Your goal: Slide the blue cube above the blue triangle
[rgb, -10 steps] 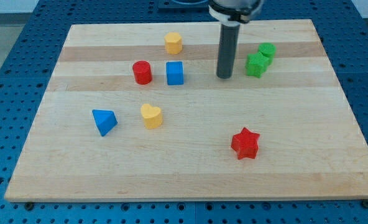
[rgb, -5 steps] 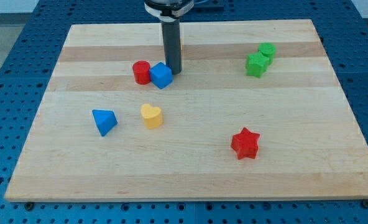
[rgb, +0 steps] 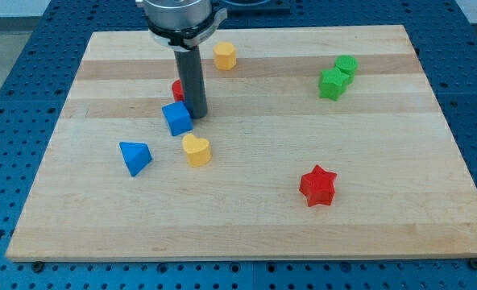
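Observation:
The blue cube (rgb: 176, 118) sits left of centre on the wooden board (rgb: 246, 234), turned at an angle. My tip (rgb: 197, 115) touches its right side. The blue triangle (rgb: 135, 156) lies lower and further to the view's left, apart from the cube. The red cylinder (rgb: 176, 89) is mostly hidden behind the rod, just above the cube.
A yellow heart (rgb: 196, 150) lies just below the blue cube. A yellow hexagon (rgb: 225, 55) is near the top. Two green blocks (rgb: 337, 77) touch each other at the upper right. A red star (rgb: 317, 185) is at the lower right.
My tip has moved from the right to the left and downward, reached the blue cube and pushed it down-left past the red cylinder. The cube has rotated.

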